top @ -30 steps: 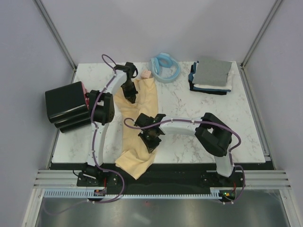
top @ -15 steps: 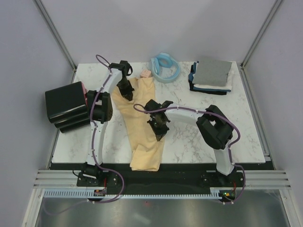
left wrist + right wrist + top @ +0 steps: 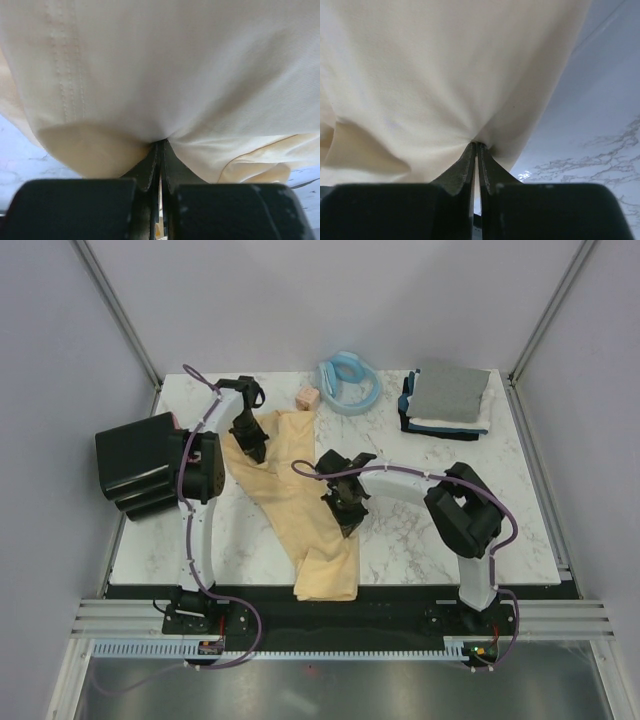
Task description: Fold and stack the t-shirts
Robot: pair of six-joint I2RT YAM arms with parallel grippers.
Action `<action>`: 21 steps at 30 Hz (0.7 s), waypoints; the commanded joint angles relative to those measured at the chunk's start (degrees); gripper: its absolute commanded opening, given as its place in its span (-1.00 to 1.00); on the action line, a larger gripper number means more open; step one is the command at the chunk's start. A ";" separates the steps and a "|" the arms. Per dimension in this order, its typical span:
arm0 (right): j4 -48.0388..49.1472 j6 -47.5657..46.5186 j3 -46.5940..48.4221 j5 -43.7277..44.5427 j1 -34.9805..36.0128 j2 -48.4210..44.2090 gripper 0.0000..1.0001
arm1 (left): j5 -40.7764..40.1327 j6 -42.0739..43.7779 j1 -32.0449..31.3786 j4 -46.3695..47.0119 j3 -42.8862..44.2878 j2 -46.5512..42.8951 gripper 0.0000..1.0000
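Note:
The pale yellow-cream t-shirt (image 3: 290, 495) lies stretched as a long strip from back left to the near edge of the marble table (image 3: 420, 540). My left gripper (image 3: 251, 447) is shut on its upper left edge; in the left wrist view the cloth (image 3: 165, 70) is pinched at the fingertips (image 3: 161, 145). My right gripper (image 3: 349, 522) is shut on the cloth's right edge; in the right wrist view the cloth (image 3: 445, 75) bunches at the fingertips (image 3: 476, 145). Folded grey, white and dark navy t-shirts (image 3: 447, 400) lie stacked at the back right.
A light blue ring-shaped thing (image 3: 348, 381) lies at the back centre with a small pink block (image 3: 308, 397) beside it. A black box with a pink-red side (image 3: 140, 465) stands at the table's left edge. The shirt's lower end (image 3: 328, 575) drapes over the near edge.
Both grippers have carried the cream shirt: the left moved left, the right moved right, and the shirt's lower end has swung to the right along the near edge.

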 commanded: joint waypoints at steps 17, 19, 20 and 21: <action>-2.62 -6.66 5.36 3.93 -1.63 5.99 -0.65 | -1.16 -3.47 1.11 -2.68 16.10 7.98 -0.96; -2.71 -7.36 8.60 3.40 -1.72 8.53 -0.64 | -1.16 -3.03 1.02 -2.41 16.02 8.15 -0.96; -2.80 -7.54 9.58 3.14 -1.72 9.41 -0.63 | -1.86 -2.50 1.02 -2.15 15.76 8.24 -0.96; -2.80 -7.71 10.63 2.35 -1.72 11.16 -0.63 | -2.30 -2.33 1.02 -2.06 15.67 8.24 -0.96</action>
